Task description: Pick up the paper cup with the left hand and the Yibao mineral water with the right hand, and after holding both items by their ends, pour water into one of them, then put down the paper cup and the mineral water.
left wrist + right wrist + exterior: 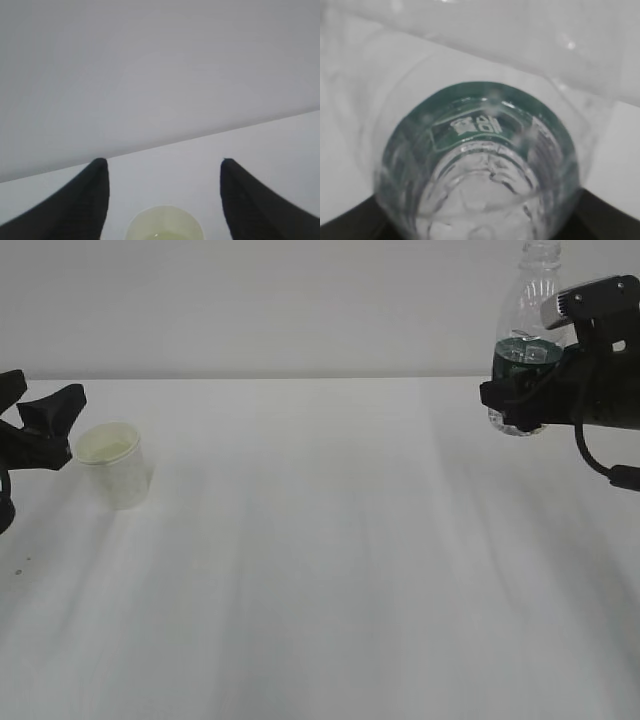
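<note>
White worktop [330, 570] fills the exterior view, pale wall behind its far edge; paper cup [114, 464] stands upright near the left edge, toward the far side, white tapered body, rolled rim, pale cream inside, resting on the worktop, not lifted; left hand [45, 425] sits just left of the cup at rim height, black fingers spread, nothing between them, fingertip close to the rim but contact cannot be told; in the left wrist view both black fingers [85, 200] stand wide apart with the cup rim at the bottom edge between them, a little pale liquid or sheen inside, amount unclear; right hand [520, 400] at the right edge, raised clear off the worktop, pinching the Yibao mineral water [528, 340] around its lower body at the dark green label band; bottle roughly upright, neck up, slight tilt, top cut by the frame, cap cannot be told; right wrist view looks along the clear ribbed bottle, green label with white print seen through the plastic, black gripper parts at the bottom corners; cup and bottle well apart, opposite sides of the worktop
</note>
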Motion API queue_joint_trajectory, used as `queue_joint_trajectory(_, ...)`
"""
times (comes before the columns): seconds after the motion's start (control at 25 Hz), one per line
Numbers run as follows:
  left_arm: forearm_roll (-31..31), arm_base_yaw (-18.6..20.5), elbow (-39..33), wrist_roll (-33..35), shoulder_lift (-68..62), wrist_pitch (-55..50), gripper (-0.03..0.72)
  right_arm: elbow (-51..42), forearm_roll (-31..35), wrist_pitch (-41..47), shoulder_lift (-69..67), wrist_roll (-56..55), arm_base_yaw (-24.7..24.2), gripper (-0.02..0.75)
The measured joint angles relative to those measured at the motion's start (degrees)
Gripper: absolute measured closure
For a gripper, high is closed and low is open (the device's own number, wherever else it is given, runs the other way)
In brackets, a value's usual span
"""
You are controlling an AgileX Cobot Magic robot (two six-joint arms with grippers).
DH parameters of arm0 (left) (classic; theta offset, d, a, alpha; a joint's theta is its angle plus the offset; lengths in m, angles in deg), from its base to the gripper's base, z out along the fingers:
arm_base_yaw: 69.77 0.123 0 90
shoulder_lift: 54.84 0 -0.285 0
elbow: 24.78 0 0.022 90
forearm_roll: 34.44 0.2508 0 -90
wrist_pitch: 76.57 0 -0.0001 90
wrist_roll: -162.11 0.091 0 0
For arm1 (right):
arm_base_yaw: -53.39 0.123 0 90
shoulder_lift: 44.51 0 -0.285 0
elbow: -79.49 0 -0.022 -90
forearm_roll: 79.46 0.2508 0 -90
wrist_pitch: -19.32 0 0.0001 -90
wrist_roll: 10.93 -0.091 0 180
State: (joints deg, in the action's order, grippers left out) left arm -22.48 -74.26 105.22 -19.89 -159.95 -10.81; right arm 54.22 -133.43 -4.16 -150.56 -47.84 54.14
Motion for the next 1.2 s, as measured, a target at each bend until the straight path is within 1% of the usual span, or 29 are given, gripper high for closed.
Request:
queue_joint_trajectory(0.08,0.0,0.0,0.0,0.0,0.0,0.0,0.186,0.0,0.38,-0.28,-0.64,0.12,0.0,0.276)
queue_joint_trajectory(0.28,0.0,0.0,0.0,0.0,0.0,0.0,0.195,0.0,3.65,-2.44,-1.71,2.97,-0.12,0.276)
queue_joint_trajectory(0.44,0.27,0.0,-0.08,0.0,0.0,0.0,0.197,-1.27,6.01,-6.52,-2.56,4.47,-1.68,0.276)
queue_joint_trajectory(0.64,0.42,0.0,-0.08,0.0,0.0,0.0,0.198,-2.94,7.45,-7.55,-2.58,6.45,-3.82,0.276)
queue_joint_trajectory(0.8,0.51,0.0,-0.08,0.0,0.0,0.0,0.198,-3.7,9.53,-8.31,-2.58,9.04,-4.25,0.276)
queue_joint_trajectory(0.96,0.63,0.0,-0.08,0.0,0.0,0.0,0.199,-4.92,11.68,-11.27,-3.25,11.57,-4.25,0.276)
queue_joint_trajectory(1.2,0.7,0.0,-0.08,0.0,0.0,0.0,0.202,-7.59,17.09,-18.14,-6.02,15.89,-4.25,0.276)
